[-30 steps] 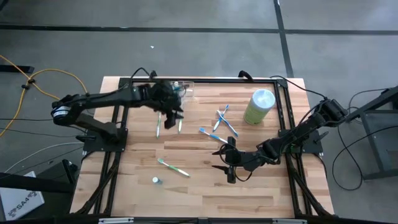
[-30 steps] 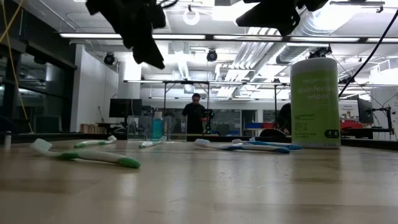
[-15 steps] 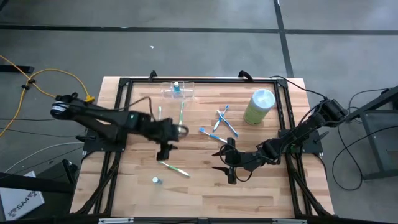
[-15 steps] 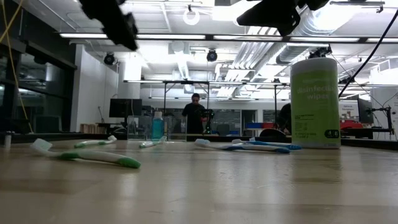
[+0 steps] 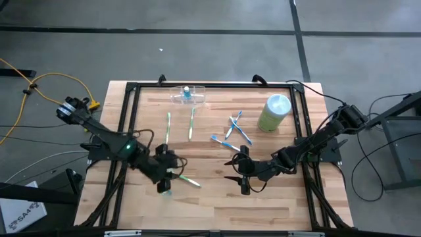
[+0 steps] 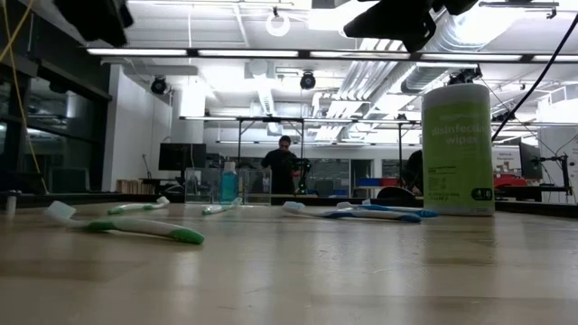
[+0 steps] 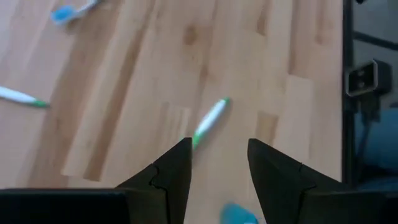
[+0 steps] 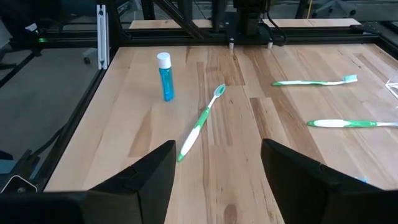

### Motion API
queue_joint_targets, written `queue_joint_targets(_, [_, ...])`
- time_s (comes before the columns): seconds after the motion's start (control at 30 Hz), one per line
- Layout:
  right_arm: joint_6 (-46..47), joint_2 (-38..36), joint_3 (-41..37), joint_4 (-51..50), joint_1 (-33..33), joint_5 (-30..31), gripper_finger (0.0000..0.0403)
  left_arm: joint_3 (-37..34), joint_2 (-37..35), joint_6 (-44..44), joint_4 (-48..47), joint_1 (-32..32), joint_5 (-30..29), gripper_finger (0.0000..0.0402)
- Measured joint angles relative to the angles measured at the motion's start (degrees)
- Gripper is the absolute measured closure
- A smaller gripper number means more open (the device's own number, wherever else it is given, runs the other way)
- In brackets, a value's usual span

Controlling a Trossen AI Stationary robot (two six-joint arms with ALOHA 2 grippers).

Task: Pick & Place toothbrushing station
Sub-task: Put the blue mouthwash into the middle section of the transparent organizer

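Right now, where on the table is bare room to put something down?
The near right corner, beside the right gripper, is bare wood. So is the far left corner, left of the clear holder. The middle is crowded with toothbrushes; the green canister fills the far right.

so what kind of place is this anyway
Most likely a robotics lab or workshop: a wooden table in a black frame with two arms, exposed ceiling ducts and strip lights, and a person at benches with monitors behind.
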Motion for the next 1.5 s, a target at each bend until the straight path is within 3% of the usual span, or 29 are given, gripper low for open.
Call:
queue_joint_targets(0.4, [0.04, 0.00, 0.02, 0.44, 0.00, 0.00, 0.0176, -0.02, 6.31, 5.33, -0.42, -8.64, -0.63, 0.0250])
queue_joint_targets(0.73, [2.75, 0.00, 0.02, 0.09, 0.00, -0.04, 0.0176, -0.02, 8.28, 5.17, -0.33, -10.07, -0.12, 0.0249])
queue_joint_targets(1.1, [2.78, 0.00, 0.02, 0.26, 0.00, -0.20, 0.0176, -0.02, 8.20, 3.49, -1.63, -10.45, 4.72, 0.0204])
queue_joint_targets(1.5, [2.78, 0.00, 0.02, 0.37, -0.02, -0.20, 0.0176, -0.02, 8.20, 3.49, -3.28, -8.66, 8.42, 0.0199])
